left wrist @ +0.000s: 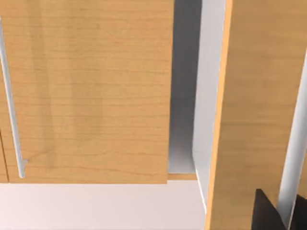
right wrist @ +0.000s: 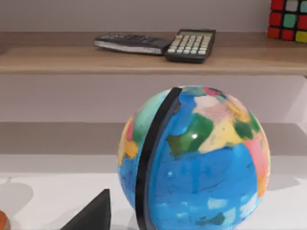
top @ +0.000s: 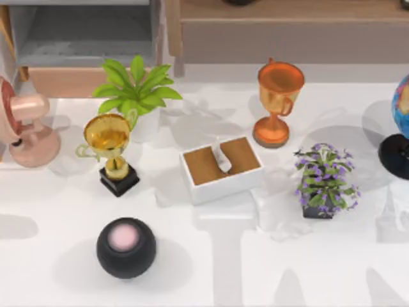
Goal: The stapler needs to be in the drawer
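The stapler's place cannot be told right now, so its long axis and its bearing from either set of fingers cannot be judged. An open compartment is seen at the table's far left corner, with grey floor bare and tan front towards the table. The left gripper (left wrist: 288,211) is found at another tan front, its dark fingers (left wrist: 266,213) pressed against either side of the pale handle (left wrist: 290,167), apparently clamped on it. The right gripper (right wrist: 93,215) is held low beside the globe (right wrist: 192,163) at the table's right edge. Whether it is open or closed cannot be told. With the left occupied, the pick is likely left to the right.
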Robot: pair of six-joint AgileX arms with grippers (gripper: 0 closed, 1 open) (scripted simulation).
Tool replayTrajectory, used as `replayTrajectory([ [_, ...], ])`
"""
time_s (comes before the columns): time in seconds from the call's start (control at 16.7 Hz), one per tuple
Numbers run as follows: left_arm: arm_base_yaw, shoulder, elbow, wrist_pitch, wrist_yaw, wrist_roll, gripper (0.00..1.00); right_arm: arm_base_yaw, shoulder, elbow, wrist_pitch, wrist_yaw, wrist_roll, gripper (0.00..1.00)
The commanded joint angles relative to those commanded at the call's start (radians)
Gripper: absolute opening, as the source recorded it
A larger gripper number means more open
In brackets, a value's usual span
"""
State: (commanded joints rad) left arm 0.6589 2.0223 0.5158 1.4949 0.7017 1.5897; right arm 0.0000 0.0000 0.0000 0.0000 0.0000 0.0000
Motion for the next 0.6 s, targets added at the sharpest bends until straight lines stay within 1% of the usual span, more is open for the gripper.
replayTrajectory([
  [0.24, -0.009, 0.018, 0.016, -0.018, -0.008, -0.003, 0.00, 0.000, 0.000, 0.000, 0.000, 0.000, 0.000, 1.00],
  [0.6, -0.104, 0.091, 0.194, -0.118, -0.105, -0.007, 0.00, 0.000, 0.000, 0.000, 0.000, 0.000, 0.000, 1.00],
])
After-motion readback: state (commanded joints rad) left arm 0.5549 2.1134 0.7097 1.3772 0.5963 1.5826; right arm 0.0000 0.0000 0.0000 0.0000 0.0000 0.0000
